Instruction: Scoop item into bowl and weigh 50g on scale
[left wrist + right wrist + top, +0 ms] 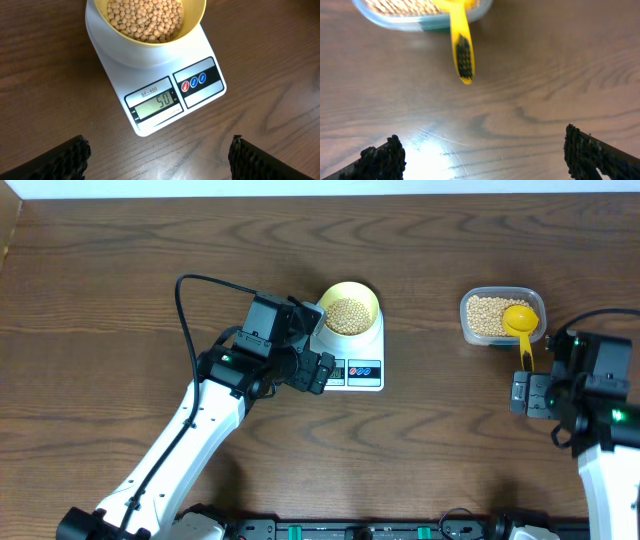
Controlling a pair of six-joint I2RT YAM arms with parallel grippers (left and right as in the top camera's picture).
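The pale yellow-green bowl stands on the white scale, filled with tan beans. In the left wrist view the bowl holds the beans, and the display of the scale reads 50. My left gripper hovers open just in front of the scale's display end, with only bare wood between its fingers. My right gripper is open and empty, just short of the scoop's handle.
A clear plastic tub at the right holds more beans. A bright yellow scoop rests in it, its handle sticking out over the rim toward my right gripper. The left arm's black cable loops over the table.
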